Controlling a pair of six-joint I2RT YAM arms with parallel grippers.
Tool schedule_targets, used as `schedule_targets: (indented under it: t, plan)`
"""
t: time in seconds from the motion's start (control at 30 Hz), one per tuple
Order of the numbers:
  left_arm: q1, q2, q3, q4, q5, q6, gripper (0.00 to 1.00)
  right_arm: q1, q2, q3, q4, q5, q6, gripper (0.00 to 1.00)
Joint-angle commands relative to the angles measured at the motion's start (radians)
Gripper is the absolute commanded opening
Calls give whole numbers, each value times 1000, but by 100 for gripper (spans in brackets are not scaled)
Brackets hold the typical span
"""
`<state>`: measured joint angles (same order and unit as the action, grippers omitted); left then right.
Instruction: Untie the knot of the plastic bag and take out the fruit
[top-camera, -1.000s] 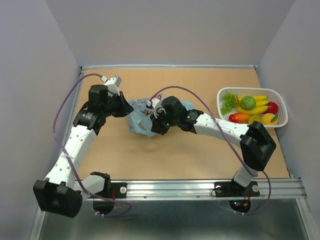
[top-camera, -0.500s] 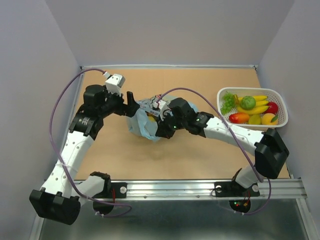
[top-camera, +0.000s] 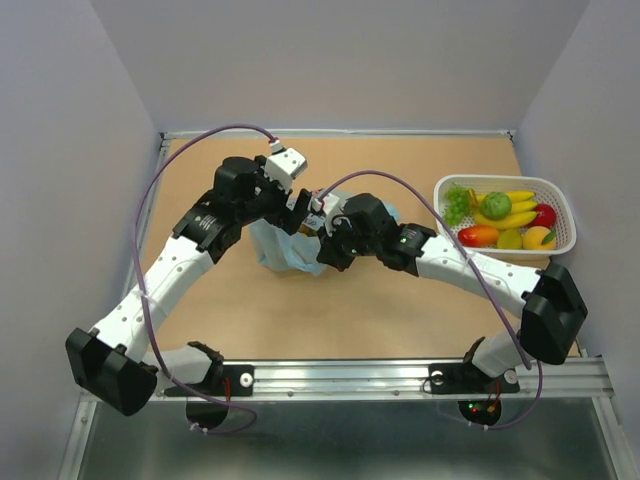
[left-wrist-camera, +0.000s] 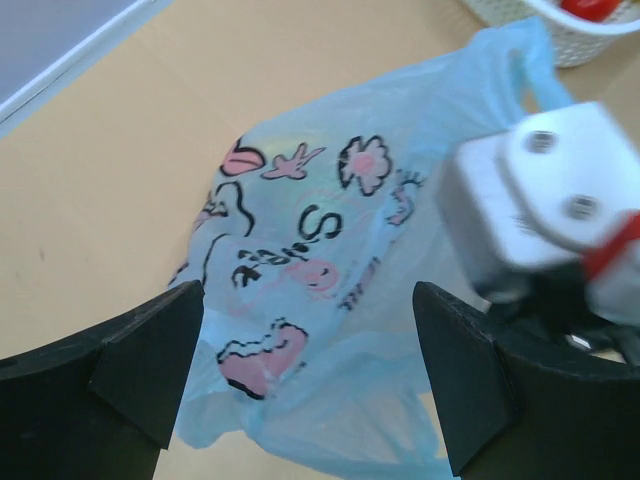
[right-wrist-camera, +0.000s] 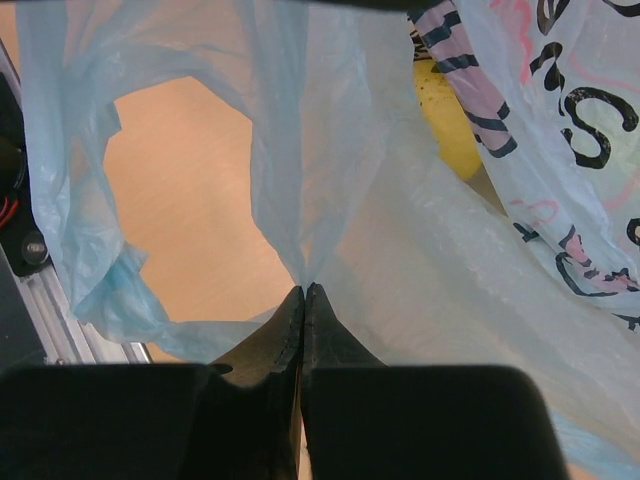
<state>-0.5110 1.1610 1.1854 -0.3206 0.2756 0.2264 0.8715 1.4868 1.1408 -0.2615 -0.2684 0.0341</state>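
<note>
The light blue plastic bag (top-camera: 278, 250) with pink-and-dark prints stands bunched on the brown table, also filling the left wrist view (left-wrist-camera: 320, 250). My right gripper (right-wrist-camera: 303, 292) is shut on a fold of its thin film beside an open handle loop (right-wrist-camera: 180, 190); from above it sits at the bag's right side (top-camera: 323, 250). A yellow fruit (right-wrist-camera: 448, 125) shows through the bag. My left gripper (left-wrist-camera: 305, 375) hangs open just above the bag with nothing between its fingers (left-wrist-camera: 150, 370), at the bag's top in the overhead view (top-camera: 297, 215). I cannot make out the knot.
A white basket (top-camera: 560, 190) holding several toy fruits stands at the table's right edge; its rim shows in the left wrist view (left-wrist-camera: 520, 15). The right arm's white wrist camera block (left-wrist-camera: 545, 190) is close by my left gripper. Grey walls enclose the table.
My left gripper has opened, letting go of the bag, and swung right to hover over it. The right gripper stays shut on the bag and has shifted slightly right.
</note>
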Motion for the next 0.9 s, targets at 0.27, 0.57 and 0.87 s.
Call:
schedule_targets:
  t: [0.27,0.57,0.87]
  plan:
    - [-17,138,23,38,-90,103,97,9,-66,-26,8,27,-11,0]
    - [-18,221,-38,28,-136,38,37,9,-103,-76,8,61,-7,0]
    - [51,224,-205,187,-409,-326,0,17,-123,-280,8,32,79,0]
